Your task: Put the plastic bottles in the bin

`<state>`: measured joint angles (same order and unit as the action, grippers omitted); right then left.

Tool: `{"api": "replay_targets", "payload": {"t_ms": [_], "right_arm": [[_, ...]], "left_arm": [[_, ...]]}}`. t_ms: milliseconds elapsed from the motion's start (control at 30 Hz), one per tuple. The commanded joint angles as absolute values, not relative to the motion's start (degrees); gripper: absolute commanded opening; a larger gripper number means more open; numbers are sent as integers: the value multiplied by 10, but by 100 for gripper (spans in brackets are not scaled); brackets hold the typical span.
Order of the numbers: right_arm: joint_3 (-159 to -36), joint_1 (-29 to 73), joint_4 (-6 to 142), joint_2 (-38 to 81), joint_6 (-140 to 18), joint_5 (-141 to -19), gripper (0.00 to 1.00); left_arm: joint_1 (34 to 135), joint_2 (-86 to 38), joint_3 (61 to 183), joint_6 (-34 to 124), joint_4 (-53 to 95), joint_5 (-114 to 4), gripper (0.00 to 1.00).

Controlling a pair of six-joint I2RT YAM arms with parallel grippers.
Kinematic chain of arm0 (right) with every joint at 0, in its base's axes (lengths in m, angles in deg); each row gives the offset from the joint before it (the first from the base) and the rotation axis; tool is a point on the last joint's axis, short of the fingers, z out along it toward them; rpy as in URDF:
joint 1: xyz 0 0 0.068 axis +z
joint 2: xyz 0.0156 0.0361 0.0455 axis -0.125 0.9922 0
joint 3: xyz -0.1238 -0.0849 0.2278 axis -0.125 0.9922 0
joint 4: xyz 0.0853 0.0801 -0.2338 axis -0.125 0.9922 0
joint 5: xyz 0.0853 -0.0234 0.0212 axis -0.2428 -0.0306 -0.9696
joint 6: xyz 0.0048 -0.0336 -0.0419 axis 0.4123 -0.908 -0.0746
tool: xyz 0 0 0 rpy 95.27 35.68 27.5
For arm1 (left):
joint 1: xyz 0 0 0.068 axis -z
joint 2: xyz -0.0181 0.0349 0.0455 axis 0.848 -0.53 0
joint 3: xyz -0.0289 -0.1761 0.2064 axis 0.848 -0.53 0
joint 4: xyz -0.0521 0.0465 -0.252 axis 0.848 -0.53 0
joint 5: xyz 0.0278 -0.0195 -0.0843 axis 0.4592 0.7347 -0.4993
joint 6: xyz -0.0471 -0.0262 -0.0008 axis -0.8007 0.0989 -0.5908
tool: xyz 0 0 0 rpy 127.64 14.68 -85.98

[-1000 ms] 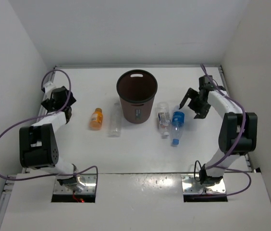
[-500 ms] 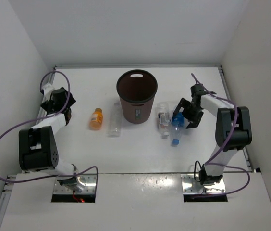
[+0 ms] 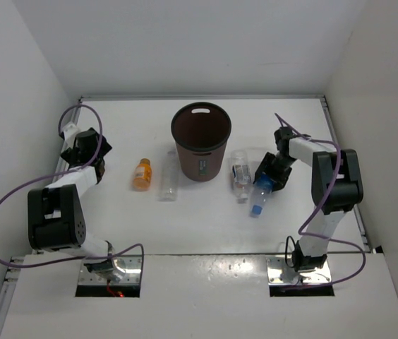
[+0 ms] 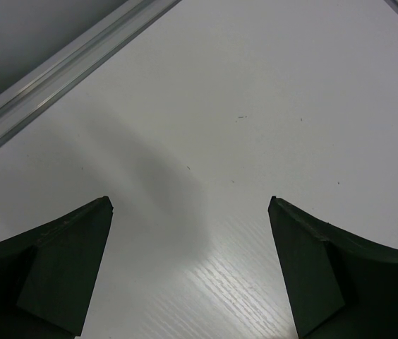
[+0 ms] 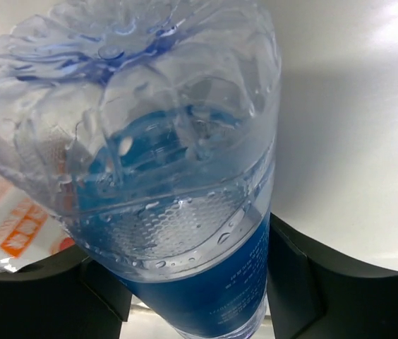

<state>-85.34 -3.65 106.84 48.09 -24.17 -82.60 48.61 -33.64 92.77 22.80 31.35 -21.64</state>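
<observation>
The blue-tinted, blue-capped bottle point(image 3: 258, 193) lies right of the bin point(image 3: 200, 167), and my right gripper point(image 3: 269, 176) is shut on its base end. In the right wrist view that bottle point(image 5: 178, 176) fills the frame, with both fingers point(image 5: 301, 282) pressed against its sides. A clear labelled bottle point(image 3: 240, 173) lies just beside it, and its orange print point(image 5: 19, 233) shows at the left. Left of the bin lie a slim clear bottle point(image 3: 169, 182) and a short orange one point(image 3: 141, 174). My left gripper point(image 3: 86, 143) stands open over bare table point(image 4: 190, 205), far to the left.
White walls enclose the table on three sides. A metal rail point(image 4: 58, 78) runs along the table edge near my left gripper. Purple cables loop off both arms.
My right gripper came down and left onto the blue-tinted bottle and shut on it; the bottle has slewed slightly. The left arm has barely moved.
</observation>
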Motion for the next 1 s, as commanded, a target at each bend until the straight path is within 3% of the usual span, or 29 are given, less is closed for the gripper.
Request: {"api": "replay_targets", "payload": {"t_ms": [0,300,433,700,967], "right_arm": [[-890,-43,1108,450,-240,-762,36],[-1114,-32,1171,354,-246,-687,23],[-1208,-27,1171,327,-246,-680,3],[-1264,6,1049,287,-270,-791,2],[-1349,100,1056,348,-305,-775,2]], "left_arm": [[479,-337,938,216,325,-209,100],[479,-325,943,142,262,-161,100],[479,-325,964,225,247,-247,100],[479,-330,965,222,250,-317,100],[479,-336,954,206,262,-339,100]]}}
